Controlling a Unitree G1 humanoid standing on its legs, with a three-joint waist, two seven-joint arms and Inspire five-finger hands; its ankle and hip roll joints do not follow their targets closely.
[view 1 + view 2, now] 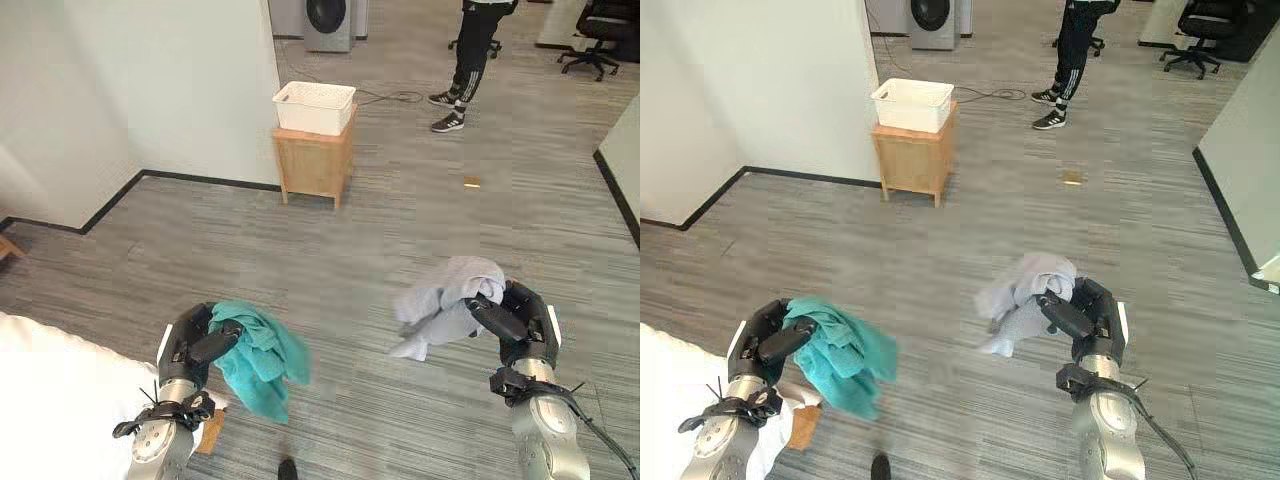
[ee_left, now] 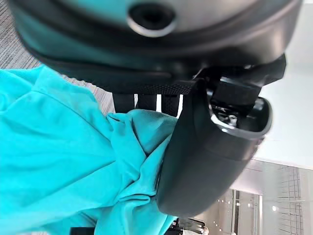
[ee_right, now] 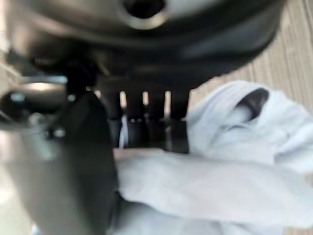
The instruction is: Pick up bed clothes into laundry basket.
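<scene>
Downward, teal cloth (image 1: 260,360), grey cloth (image 1: 445,300)

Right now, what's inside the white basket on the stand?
Cannot tell: the white laundry basket on the wooden stand is far off, only its rim and side show. Both cloths are in hand: teal in the left hand, grey in the right hand.

The person (image 1: 470,60) is cut off above the waist; the washing machine (image 1: 330,22) is cropped too.

A small wooden cabinet (image 1: 315,160) stands against the white wall (image 1: 150,90) at upper centre. A person's legs (image 1: 472,60) show at the top, with a washing machine (image 1: 330,22) to their left and an office chair (image 1: 598,35) at the top right.
</scene>
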